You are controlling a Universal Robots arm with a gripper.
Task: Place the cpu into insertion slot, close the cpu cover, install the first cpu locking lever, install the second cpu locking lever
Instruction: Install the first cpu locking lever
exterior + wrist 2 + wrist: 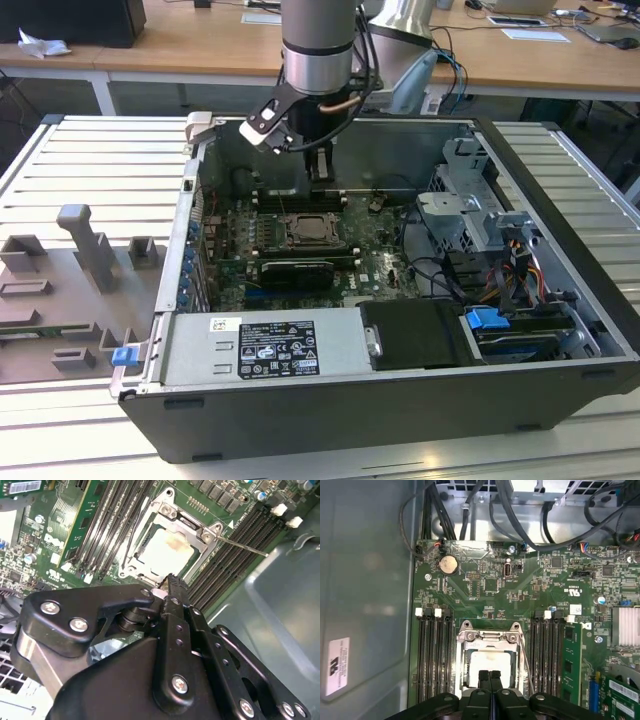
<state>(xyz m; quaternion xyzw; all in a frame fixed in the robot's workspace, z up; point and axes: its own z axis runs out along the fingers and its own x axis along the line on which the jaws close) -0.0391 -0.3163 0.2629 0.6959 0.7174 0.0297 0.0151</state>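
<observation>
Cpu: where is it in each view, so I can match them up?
Exterior view: the cpu sits mid-motherboard, near the gripper.
Second wrist view: pale square just past the gripper.
First wrist view: pale square just past the gripper.
Shared landmark: the black memory slots flanking it.

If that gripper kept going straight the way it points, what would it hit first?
The gripper would probably meet the pale face of the cpu, or the rim of the cpu cover framing it. Depth is unclear, so I can't say which.
</observation>
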